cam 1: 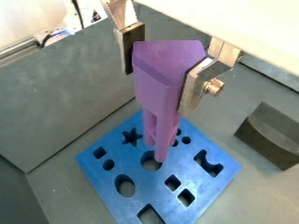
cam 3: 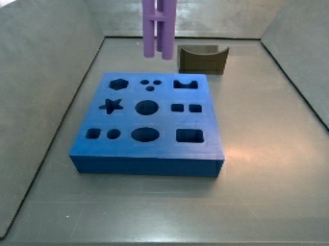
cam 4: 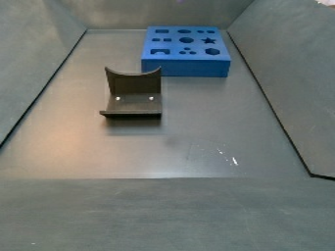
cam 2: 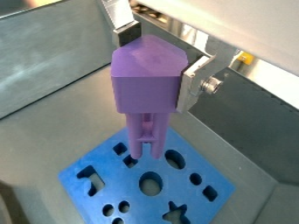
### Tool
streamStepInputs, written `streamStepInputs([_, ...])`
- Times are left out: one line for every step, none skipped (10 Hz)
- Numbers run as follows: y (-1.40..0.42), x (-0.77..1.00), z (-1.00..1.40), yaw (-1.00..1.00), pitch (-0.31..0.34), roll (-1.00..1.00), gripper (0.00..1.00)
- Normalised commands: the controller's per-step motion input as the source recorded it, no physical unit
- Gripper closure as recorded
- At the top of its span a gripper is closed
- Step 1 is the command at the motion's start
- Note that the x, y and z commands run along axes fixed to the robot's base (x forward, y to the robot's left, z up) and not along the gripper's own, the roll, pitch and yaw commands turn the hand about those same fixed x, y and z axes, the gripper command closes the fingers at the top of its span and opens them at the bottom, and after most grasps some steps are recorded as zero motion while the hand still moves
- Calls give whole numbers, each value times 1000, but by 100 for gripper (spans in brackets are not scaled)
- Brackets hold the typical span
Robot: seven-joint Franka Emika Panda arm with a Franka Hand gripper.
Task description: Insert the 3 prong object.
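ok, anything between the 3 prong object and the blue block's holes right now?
Nothing visible. The pincer holds the 3 prong object upright above the blue block, prongs pointing down, with only open air beneath them. The brown curved block sits off beside the blue block, clear of the path.
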Motion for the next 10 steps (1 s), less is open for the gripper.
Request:
streamStepInputs([0,0,-23,-1000,0,0,100])
streamStepInputs([0,0,-23,-1000,0,0,100])
streamStepInputs([0,0,-20,-1000,0,0,100])
streamStepInputs([0,0,-34,-1000,0,0,100])
streamStepInputs([0,0,-94,-1000,6,0,100])
streamStepInputs([131,-46,-106,-891,7,0,100])
streamStepInputs([326,-126,-177,-697,37,0,100])
streamStepInputs([437,-169,-206,-589,50,0,100])
streamStepInputs([463,-183,-209,-563,46,0,100])
streamStepInputs([486,-169,-220,-537,49,0,100])
